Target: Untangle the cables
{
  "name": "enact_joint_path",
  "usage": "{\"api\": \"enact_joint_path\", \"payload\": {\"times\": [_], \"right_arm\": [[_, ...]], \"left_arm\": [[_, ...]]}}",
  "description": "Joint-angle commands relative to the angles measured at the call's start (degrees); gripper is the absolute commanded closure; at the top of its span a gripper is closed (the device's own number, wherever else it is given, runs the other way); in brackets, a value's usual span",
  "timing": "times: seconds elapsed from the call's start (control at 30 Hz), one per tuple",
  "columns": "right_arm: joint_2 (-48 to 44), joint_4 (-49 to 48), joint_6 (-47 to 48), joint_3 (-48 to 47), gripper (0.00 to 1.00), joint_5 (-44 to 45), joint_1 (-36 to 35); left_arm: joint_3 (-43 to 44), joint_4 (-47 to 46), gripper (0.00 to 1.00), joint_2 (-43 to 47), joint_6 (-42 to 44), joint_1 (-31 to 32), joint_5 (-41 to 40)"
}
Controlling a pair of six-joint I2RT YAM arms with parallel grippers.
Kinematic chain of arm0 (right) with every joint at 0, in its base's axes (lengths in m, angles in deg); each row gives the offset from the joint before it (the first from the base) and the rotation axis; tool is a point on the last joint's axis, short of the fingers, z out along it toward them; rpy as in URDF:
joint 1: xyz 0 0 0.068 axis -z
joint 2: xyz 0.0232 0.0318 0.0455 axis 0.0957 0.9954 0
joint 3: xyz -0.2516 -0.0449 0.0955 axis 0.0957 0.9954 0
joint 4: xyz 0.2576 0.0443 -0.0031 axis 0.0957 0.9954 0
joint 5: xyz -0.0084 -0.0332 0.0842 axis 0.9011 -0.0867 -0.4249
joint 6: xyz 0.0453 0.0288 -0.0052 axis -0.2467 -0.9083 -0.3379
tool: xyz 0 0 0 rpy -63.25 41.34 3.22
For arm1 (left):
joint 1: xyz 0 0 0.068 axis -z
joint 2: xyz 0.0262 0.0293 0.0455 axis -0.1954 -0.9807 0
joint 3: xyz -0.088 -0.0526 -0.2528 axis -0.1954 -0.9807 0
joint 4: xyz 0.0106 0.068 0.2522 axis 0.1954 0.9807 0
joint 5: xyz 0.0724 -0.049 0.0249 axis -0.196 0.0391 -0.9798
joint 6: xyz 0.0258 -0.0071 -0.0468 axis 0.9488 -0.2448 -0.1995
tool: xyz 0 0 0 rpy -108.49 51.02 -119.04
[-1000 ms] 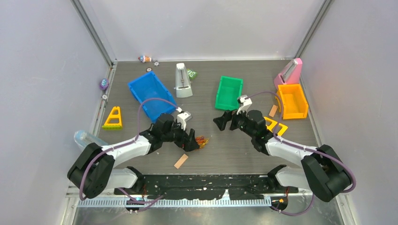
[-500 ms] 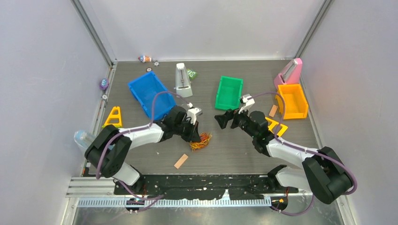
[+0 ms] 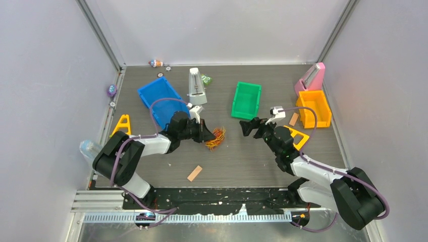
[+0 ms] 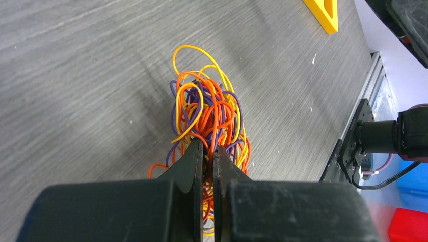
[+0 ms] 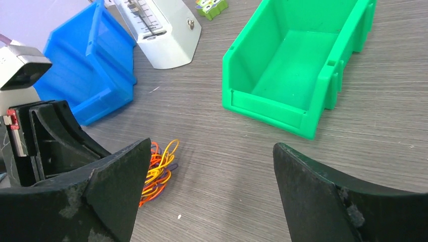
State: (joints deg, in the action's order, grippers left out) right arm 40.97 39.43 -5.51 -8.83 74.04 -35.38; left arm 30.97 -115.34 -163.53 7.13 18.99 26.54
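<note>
The cables (image 4: 207, 108) are a tangled bundle of thin orange, yellow and purple wires near the middle of the table (image 3: 216, 137). My left gripper (image 4: 208, 146) is shut on the near side of the bundle, with several strands pinched between its fingertips; from above it (image 3: 207, 135) sits just left of the tangle. My right gripper (image 3: 248, 127) stands open to the right of the cables, apart from them. In the right wrist view the cables (image 5: 160, 169) show beside its left finger, and nothing lies between its fingers (image 5: 212, 146).
A blue bin (image 3: 161, 101) and a white wedge-shaped device (image 3: 196, 86) stand behind the left arm. A green bin (image 3: 246, 99) is behind the right gripper and an orange bin (image 3: 314, 108) is far right. Yellow triangles (image 3: 122, 127) (image 3: 297, 135) and a tan stick (image 3: 194, 173) lie on the table.
My left gripper has moved away from the near edge and shut on the cables. My right gripper has shifted a little to the right, still open.
</note>
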Motion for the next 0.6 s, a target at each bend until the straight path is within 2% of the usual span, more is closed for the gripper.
{"api": "enact_joint_path", "payload": {"times": [0.0,0.1,0.27,0.47,0.57], "right_arm": [[1.0,-8.0,-1.3,0.1,0.05,-1.4,-0.1],[4.1,-3.8,1.2,-3.2,0.02,-10.2,0.0],[13.1,-8.7,-0.9,-6.3,0.00,-20.7,-0.1],[21.0,-10.0,-3.8,-10.0,0.03,-26.0,-0.2],[23.7,-10.1,-5.0,-11.3,0.07,-27.4,-0.3]], "left_arm": [[-1.8,-9.2,1.00,4.8,-1.0,0.1,-1.5],[-1.6,-6.4,1.00,6.1,0.7,0.1,-2.5],[-0.8,-8.7,1.00,3.8,-1.0,0.1,-0.2],[-0.8,-10.1,1.00,3.4,-1.7,0.1,1.6],[-1.2,-10.6,1.00,3.8,-1.6,0.1,1.8]]}}
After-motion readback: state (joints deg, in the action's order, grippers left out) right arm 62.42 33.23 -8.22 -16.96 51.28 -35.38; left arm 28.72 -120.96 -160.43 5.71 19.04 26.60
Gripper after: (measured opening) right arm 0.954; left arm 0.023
